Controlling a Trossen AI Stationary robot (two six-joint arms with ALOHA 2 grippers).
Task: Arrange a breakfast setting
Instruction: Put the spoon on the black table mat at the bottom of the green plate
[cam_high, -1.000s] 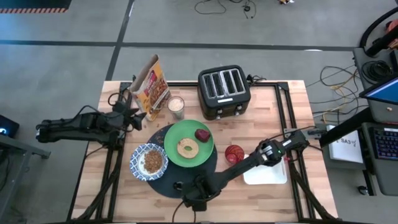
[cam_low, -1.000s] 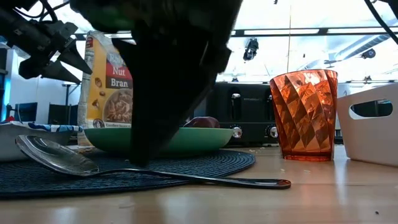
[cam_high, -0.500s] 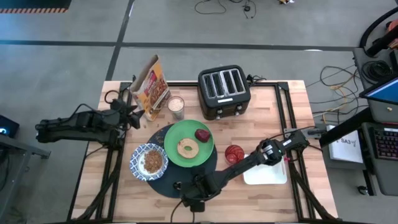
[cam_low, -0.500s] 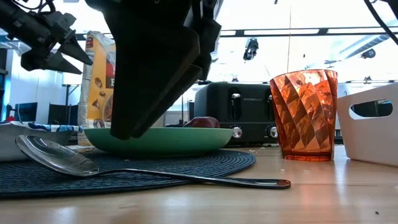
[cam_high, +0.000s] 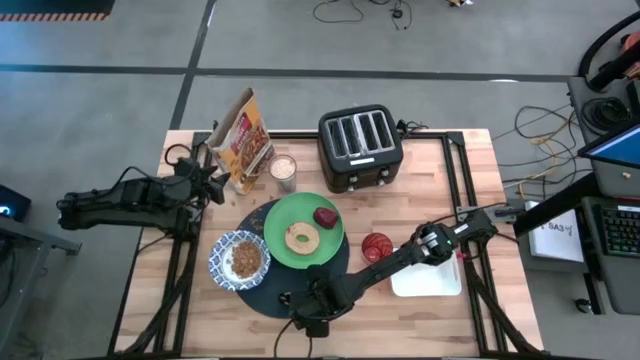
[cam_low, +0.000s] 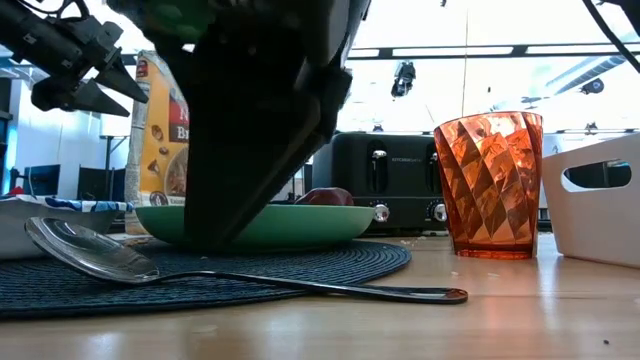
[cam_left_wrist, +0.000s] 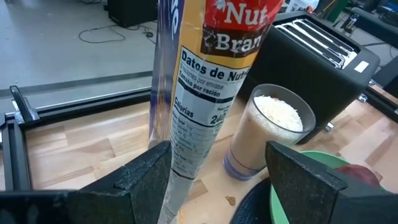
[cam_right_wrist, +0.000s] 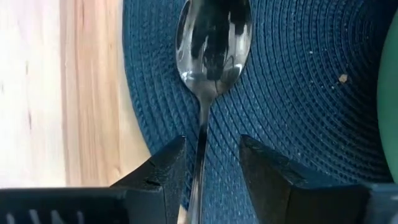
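Note:
A round dark placemat (cam_high: 268, 296) bears a green plate (cam_high: 325, 245) with a bagel (cam_high: 299, 238) and a dark red fruit (cam_high: 325, 217), plus a blue-and-white bowl (cam_high: 239, 258) of cereal. A red cup (cam_high: 377, 246) stands right of the mat. The metal spoon (cam_right_wrist: 213, 43) lies with its bowl on the mat and its handle (cam_low: 350, 290) on the table. My right gripper (cam_right_wrist: 211, 180) is open low over the spoon, one finger on either side of the handle. My left gripper (cam_left_wrist: 217, 186) is open and empty beside the cereal bag (cam_left_wrist: 211, 93).
A black toaster (cam_high: 360, 147) stands at the table's far edge, with a filled glass (cam_high: 283, 170) and the cereal bag (cam_high: 245, 140) to its left. A white bin (cam_high: 430, 278) sits on the right, under my right arm. Bare wood shows near the table's near edge.
My right gripper stayed low over the spoon's handle, shifting slightly. The spoon has stayed where it lay.

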